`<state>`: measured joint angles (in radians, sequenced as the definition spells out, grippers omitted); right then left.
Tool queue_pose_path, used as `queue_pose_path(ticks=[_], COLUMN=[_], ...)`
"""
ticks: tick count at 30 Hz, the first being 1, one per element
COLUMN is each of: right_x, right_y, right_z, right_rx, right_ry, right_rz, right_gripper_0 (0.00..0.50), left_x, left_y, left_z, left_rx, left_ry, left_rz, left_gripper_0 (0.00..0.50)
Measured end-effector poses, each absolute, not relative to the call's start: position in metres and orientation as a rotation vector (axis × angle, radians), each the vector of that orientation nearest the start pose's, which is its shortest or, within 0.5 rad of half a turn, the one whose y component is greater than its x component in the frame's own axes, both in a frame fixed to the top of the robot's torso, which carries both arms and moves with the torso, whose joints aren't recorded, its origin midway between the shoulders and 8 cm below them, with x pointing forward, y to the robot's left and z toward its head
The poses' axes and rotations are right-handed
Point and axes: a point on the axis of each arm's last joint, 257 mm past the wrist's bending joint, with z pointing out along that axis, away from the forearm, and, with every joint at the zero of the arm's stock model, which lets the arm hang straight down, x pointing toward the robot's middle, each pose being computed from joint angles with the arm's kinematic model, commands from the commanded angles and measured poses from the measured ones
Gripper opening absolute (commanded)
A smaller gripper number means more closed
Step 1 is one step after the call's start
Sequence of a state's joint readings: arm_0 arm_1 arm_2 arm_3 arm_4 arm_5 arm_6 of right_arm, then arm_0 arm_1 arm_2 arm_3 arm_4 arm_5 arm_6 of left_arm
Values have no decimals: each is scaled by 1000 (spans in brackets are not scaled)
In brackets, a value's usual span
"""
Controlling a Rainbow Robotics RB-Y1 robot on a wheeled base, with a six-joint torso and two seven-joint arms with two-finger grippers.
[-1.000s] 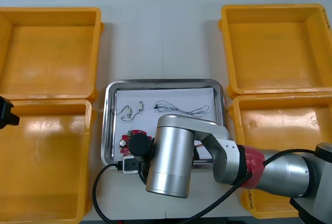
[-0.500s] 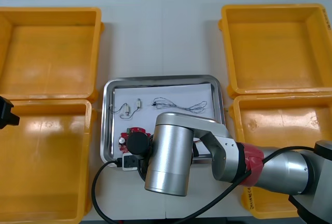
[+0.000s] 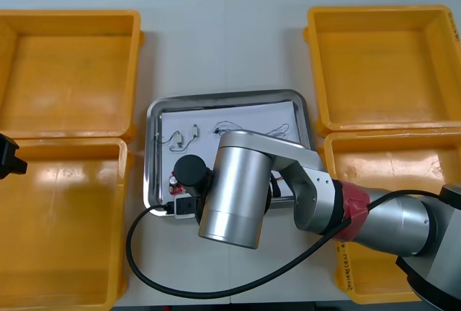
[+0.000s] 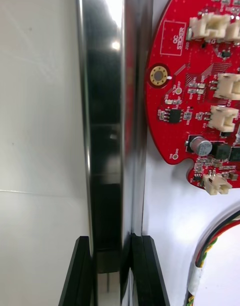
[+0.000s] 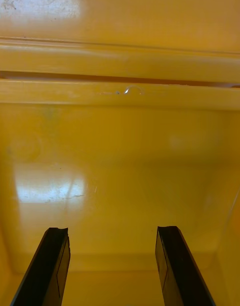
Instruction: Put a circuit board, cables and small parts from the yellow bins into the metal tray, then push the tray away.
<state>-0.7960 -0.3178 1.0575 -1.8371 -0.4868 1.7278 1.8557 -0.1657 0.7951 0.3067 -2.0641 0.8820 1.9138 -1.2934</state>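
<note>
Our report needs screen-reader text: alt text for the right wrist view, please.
The right gripper has its fingers shut on the rim of the metal tray. Inside, on white lining, lie a round red circuit board and a red and yellow cable.

The front camera sits high above the arms and looks steeply down at the surface, with the metal tray in the middle. The right wrist camera is very close to the metal tray's rim and looks along it past the right fingers. Both views share that rim and the circuit board just inside it. The left wrist camera looks past the left fingers, close into a yellow bin left of the tray, which the front view shares
</note>
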Motion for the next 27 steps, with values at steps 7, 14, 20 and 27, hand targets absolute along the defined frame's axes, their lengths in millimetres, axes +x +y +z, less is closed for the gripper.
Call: queue_pose_path(ticks=[7, 14, 20, 27], right_x=[369, 378, 390, 404], right_y=[4, 10, 13, 13], right_z=[-291, -282, -276, -273], right_rx=[-2069, -2050, -2037, -2058], right_ry=[1932, 1928, 1926, 1904], right_rz=[-403, -418, -455, -506], right_gripper_0=[0, 0, 0, 0], left_x=[368, 368, 368, 368], left_y=[389, 389, 389, 389], left_z=[-188, -188, -188, -188], left_rx=[-82, -82, -82, -82], left_ry=[2777, 2777, 2777, 2777], left_rz=[-35, -35, -35, -35], left_gripper_0=[500, 500, 500, 500])
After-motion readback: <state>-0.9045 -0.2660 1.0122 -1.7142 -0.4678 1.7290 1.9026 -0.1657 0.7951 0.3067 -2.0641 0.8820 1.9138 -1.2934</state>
